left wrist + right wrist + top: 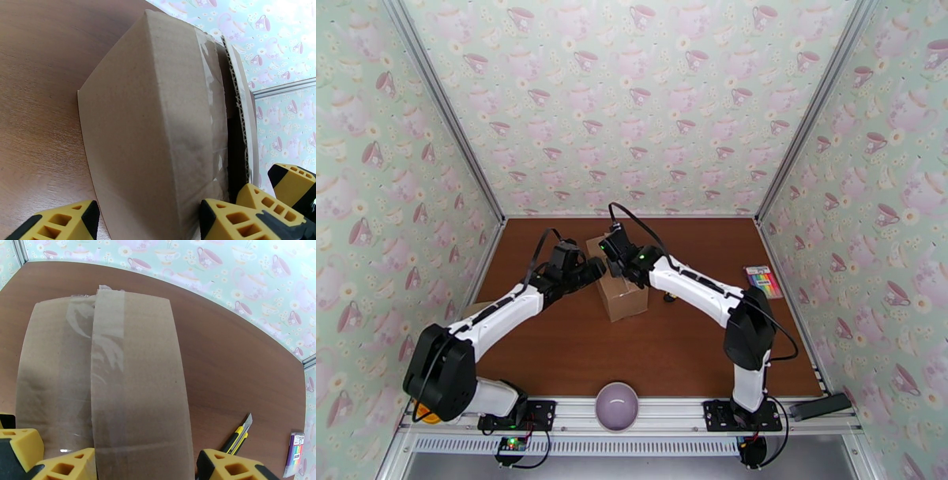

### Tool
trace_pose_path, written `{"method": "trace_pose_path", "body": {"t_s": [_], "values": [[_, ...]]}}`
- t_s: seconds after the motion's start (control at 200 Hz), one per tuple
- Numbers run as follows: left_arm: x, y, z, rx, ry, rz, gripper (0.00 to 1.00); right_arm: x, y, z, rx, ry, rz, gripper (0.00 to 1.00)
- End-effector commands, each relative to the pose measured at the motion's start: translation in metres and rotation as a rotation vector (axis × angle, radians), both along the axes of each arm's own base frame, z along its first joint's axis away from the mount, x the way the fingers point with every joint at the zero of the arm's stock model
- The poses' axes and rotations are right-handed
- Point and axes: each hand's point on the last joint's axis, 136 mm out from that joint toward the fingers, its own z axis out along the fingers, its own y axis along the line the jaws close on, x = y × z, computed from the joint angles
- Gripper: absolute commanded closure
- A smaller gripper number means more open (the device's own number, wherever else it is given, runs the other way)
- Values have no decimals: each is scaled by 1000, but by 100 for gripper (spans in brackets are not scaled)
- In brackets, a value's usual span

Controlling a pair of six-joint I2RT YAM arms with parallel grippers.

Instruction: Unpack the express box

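Two sets of fingers bracket the express box (pixel 626 294). The left fingers (pixel 594 272) are released and spread wide. The box's left wall lies directly ahead of them, but we cannot confirm contact. The right fingers (pixel 615 260) are equally spread, grasp nothing and have their left tip in the open seam, under the raised flap. The box's long axis runs straight away from them. Beyond their right tip, a box cutter (pixel 239 433) lies on the desk (pixel 221 358).
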Motion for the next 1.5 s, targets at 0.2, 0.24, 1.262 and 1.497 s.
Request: {"method": "trace_pose_path", "body": {"t_s": [0.2, 0.24, 1.262, 1.497], "values": [[-53, 47, -89, 212, 328, 63, 29, 7, -42, 42, -16, -62, -90, 30], [-53, 48, -88, 213, 328, 64, 29, 7, -43, 45, -13, -64, -89, 30], [-51, 47, -85, 207, 321, 62, 29, 16, -85, 48, 27, -4, -129, 28], [-50, 46, -82, 204, 315, 62, 29, 22, -97, 30, 46, 31, -162, 29]]}}
